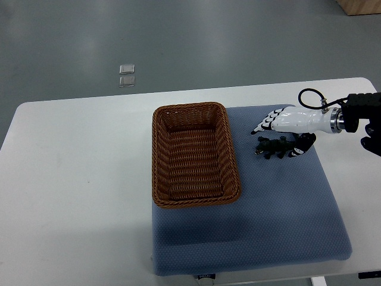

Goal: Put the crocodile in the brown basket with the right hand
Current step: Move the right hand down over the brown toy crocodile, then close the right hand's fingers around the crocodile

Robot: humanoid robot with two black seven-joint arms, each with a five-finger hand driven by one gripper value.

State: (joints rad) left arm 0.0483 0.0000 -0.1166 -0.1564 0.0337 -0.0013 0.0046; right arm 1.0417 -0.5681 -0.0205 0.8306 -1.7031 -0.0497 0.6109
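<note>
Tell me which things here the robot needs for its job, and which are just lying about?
Needed: crocodile, brown basket, right robot hand.
Just there: blue mat, white table, two small squares on the floor.

Brown woven wicker for the basket [156,156], dark green verging on black for the crocodile [271,147]. Glossy white on the right hand [292,121], with black-and-white striped finger ends. Blue with fine dotted texture for the mat [286,208], plain white for the table [77,179].
</note>
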